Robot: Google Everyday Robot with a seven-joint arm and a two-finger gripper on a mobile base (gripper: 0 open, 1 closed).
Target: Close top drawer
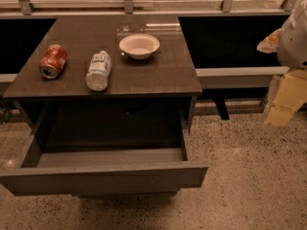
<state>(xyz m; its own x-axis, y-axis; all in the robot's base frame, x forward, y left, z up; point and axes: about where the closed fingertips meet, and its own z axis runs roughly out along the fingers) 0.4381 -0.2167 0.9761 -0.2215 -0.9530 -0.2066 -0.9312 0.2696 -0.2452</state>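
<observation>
The top drawer (103, 178) is pulled far out of the dark grey-brown cabinet. Its wide flat front panel faces me near the bottom of the view, and its shallow box looks empty. My gripper (284, 102) shows at the right edge as pale yellowish parts below a white-grey arm housing (293, 37). It hangs over the floor, well to the right of the drawer and apart from it.
On the cabinet top (158, 75) lie a crushed red can (52, 60), a plastic bottle on its side (99, 70) and a white bowl (139, 45). A low bench or shelf (240, 71) runs to the right. Speckled floor (249, 176) spreads at the right front.
</observation>
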